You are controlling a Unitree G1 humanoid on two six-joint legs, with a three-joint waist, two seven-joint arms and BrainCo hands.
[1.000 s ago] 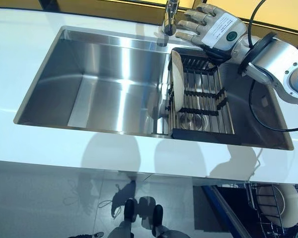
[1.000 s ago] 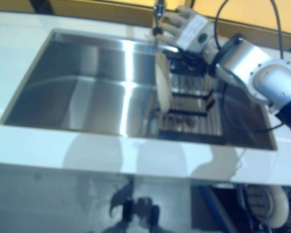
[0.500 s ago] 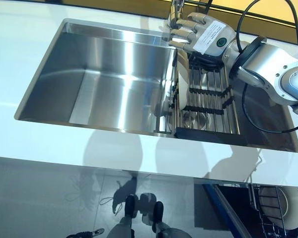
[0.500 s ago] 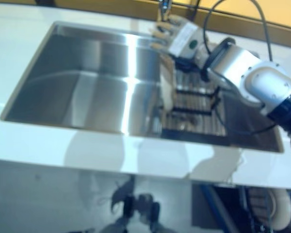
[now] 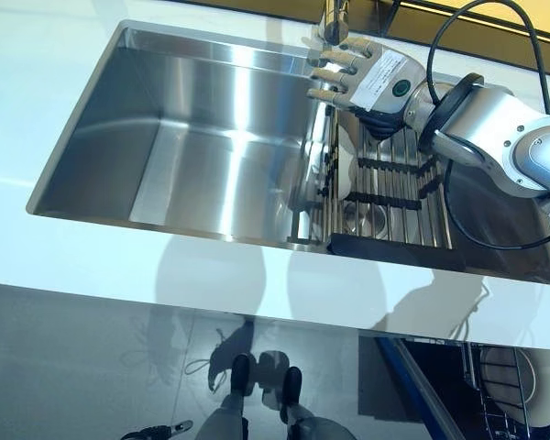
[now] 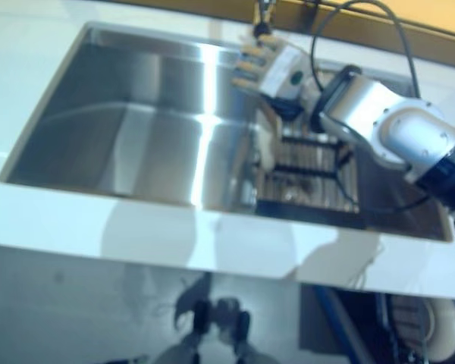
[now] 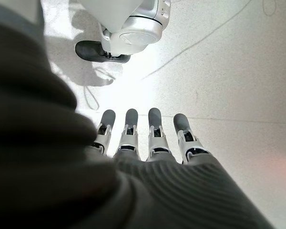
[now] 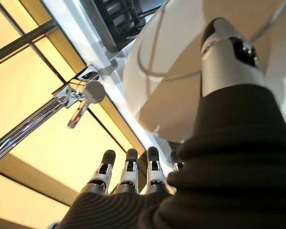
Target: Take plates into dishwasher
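Note:
A white plate stands on edge at the left end of a dark dish rack inside the steel sink. My right hand hovers over the plate's top edge with its fingers straight and open. In the right wrist view the plate fills the space past the thumb; I cannot tell if the hand touches it. My left hand is open and empty, hanging over the floor.
The faucet stands just behind my right hand and also shows in the right wrist view. A white counter rings the sink. A dishwasher basket holding a white plate shows at the lower right.
My right hand has moved from beside the faucet, forward and to the left, to above the plate's top edge. The camera has shifted slightly. The plate has stayed in the rack.

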